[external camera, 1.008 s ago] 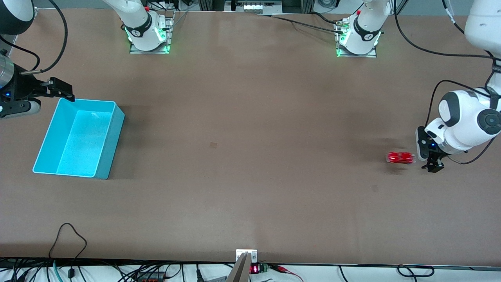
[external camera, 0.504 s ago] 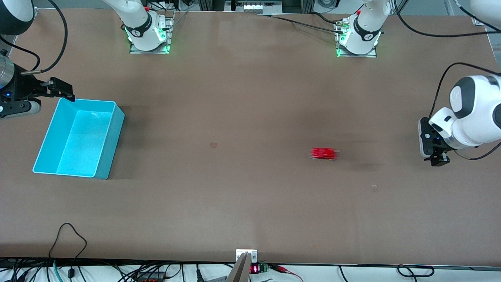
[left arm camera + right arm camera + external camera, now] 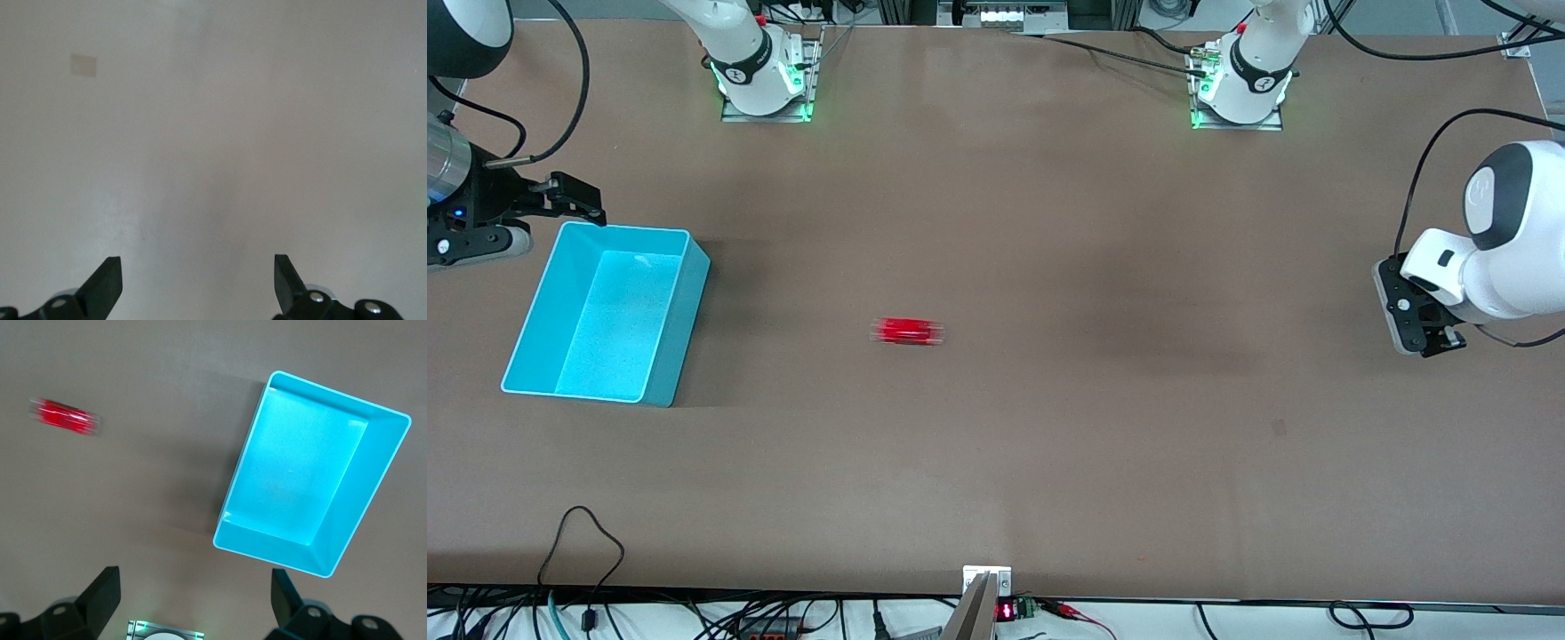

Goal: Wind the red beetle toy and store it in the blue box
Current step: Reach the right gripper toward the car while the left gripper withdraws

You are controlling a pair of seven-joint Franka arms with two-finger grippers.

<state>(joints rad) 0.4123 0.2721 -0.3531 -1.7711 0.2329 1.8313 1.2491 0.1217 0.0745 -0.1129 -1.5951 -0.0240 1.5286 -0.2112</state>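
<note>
The red beetle toy (image 3: pixel 908 332) is on the bare table near its middle, blurred by motion, apart from both grippers; it also shows in the right wrist view (image 3: pixel 65 417). The blue box (image 3: pixel 683 331) stands open and empty toward the right arm's end, and shows in the right wrist view (image 3: pixel 365 513). My right gripper (image 3: pixel 578 201) is open and empty, above the table beside the box's corner nearest the robots' bases (image 3: pixel 193 603). My left gripper (image 3: pixel 1430 343) is open and empty over bare table at the left arm's end (image 3: pixel 197 283).
The two arm bases (image 3: pixel 765 82) (image 3: pixel 1240 86) stand at the table's edge farthest from the front camera. A loose black cable (image 3: pixel 587 533) lies at the nearest edge. A small pale patch (image 3: pixel 83 65) marks the table in the left wrist view.
The toy has run across the table from beside my left gripper to near the middle, toward the blue box. My left gripper has lifted and drawn back. My right gripper shifted slightly.
</note>
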